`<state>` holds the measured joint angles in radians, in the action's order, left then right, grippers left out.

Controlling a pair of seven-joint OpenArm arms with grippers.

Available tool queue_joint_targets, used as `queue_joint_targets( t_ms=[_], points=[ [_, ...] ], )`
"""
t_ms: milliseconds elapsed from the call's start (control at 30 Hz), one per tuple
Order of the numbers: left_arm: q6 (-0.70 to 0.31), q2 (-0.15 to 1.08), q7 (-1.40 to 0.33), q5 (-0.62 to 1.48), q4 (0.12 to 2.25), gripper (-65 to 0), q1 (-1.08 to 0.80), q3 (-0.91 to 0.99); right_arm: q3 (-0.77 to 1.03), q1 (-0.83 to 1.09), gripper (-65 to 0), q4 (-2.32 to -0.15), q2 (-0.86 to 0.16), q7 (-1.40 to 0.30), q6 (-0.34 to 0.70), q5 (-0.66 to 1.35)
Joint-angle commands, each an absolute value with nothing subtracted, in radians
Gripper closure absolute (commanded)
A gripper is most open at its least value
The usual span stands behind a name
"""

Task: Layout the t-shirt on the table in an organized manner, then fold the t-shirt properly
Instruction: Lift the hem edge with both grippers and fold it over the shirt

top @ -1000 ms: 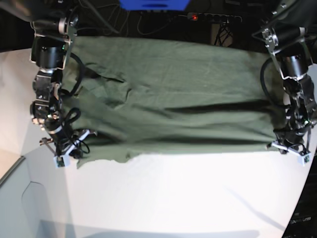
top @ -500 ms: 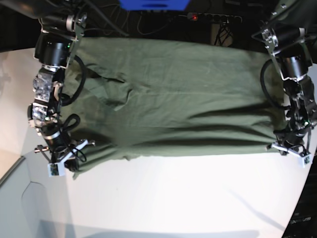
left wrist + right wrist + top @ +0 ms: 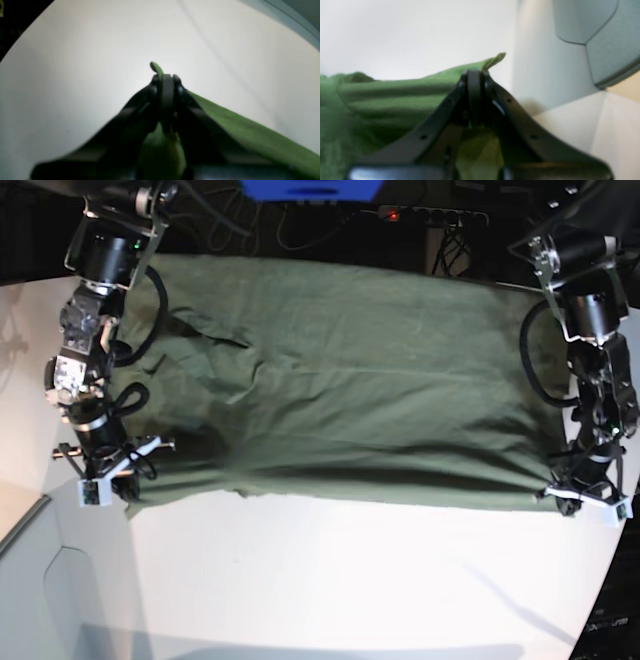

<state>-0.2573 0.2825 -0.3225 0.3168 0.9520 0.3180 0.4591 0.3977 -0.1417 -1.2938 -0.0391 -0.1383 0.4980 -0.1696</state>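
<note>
While spread wide across the far half of the white desk (image 3: 350, 580), olive-green t-shirt (image 3: 350, 400), stretched left to right, with its near edge running almost straight between the two arms. Creases and a few raised folds in the left part of the cloth; smoother toward the right. Left end effector (image 3: 590, 502) at the near right corner of the shirt, clamped tight on the cloth there; in the left wrist view, left end effector (image 3: 165, 82) with both black fingers pressed together, a small tip of green fabric poking out past them and the shirt edge trailing away to the right over bare desk. Right end effector (image 3: 100, 480) at the near left corner, likewise pinched shut on the fabric; in the right wrist view, right end effector (image 3: 475, 77) closed on a green corner, bunched folds of shirt to its left. Near half of the desk bare and brightly lit. Dark cables beyond the far edge.
</note>
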Motion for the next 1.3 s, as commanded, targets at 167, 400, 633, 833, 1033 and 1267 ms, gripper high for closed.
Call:
queue_joint_targets(
  t_ms=[167, 400, 633, 833, 1033, 1267],
  points=[
    [-0.255, 0.300, -0.289, 0.328, 1.038, 0.0, 0.257, 0.467, 0.398, -0.079, 0.0, -1.409, -0.021, -0.108, 0.504, -0.157],
    [-0.255, 0.294, -0.286, 0.328, 1.224, 0.0, 0.105, 0.469, 0.397, 0.039, 0.0, -1.504, 0.024, -0.108, 0.504, -0.157],
    [-0.255, 0.292, -0.286, 0.332, 1.285, 0.0, 0.008, 0.472, 0.395, 0.179, 0.0, -1.666, 0.074, -0.108, 0.504, -0.157],
    [-0.255, 0.286, -0.286, 0.487, 1.294, 0.0, -0.065, 0.550, 0.395, 0.285, 0.0, -1.767, 0.110, -0.107, 0.504, -0.157],
    [-0.255, 0.282, -0.286, 0.509, 1.296, 0.0, -0.108, 0.552, 0.395, 0.352, 0.0, -1.770, 0.113, -0.107, 0.504, -0.156],
    [-0.255, 0.278, -0.286, 0.512, 1.285, 0.0, -0.137, 0.552, 0.394, 0.430, 0.0, -1.784, 0.116, -0.105, 0.504, -0.154]
  ],
)
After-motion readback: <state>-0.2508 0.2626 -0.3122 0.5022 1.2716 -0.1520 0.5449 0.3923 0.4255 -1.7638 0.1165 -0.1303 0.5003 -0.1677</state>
